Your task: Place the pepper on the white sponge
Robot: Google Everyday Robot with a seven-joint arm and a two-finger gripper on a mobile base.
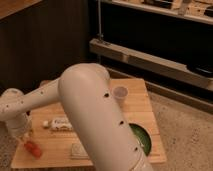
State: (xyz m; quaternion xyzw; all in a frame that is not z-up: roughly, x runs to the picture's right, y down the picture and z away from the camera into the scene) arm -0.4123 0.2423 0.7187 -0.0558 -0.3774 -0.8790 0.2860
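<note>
The red-orange pepper (33,149) is at the front left corner of the wooden table (140,107). My gripper (25,139) is at the end of the white arm, hovering above the pepper's left end. The white sponge (79,149), a small flat whitish pad, lies near the table's front edge, to the right of the pepper and partly hidden behind my arm.
A long white labelled tube (60,124) lies behind the sponge. A green bowl (142,139) sits at the front right, partly hidden by my arm (95,115). A translucent cup (120,94) stands at the back. Dark shelving rises behind the table.
</note>
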